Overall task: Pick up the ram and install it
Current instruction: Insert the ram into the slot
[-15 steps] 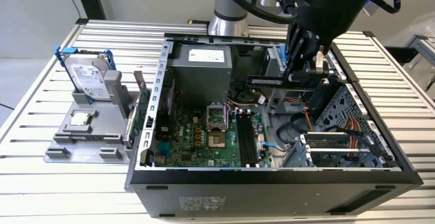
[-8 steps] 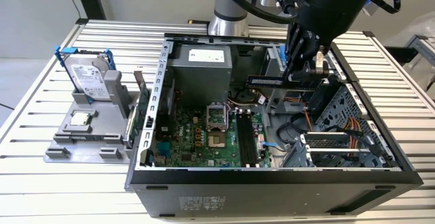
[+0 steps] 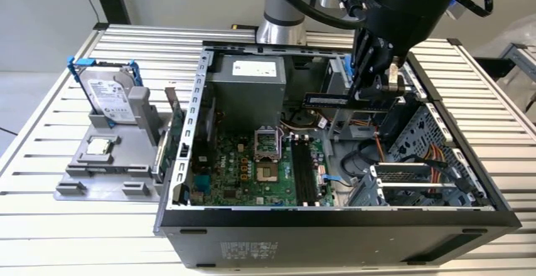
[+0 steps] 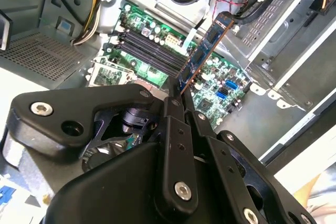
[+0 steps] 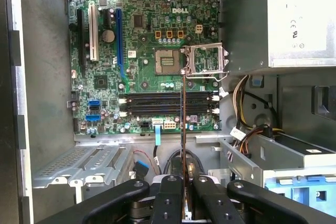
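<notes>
Bright, even light; soft shadows.

You are viewing one ram [image 3: 328, 100]: a thin, long dark blue stick bearing dark chips, being gripped at one end by the gripper [image 3: 367, 98]. It is hanging level in the air above the motherboard [image 5: 136, 51], unseated, showing edge-on across the black slots [image 5: 157, 104] in the first wrist view.
</notes>
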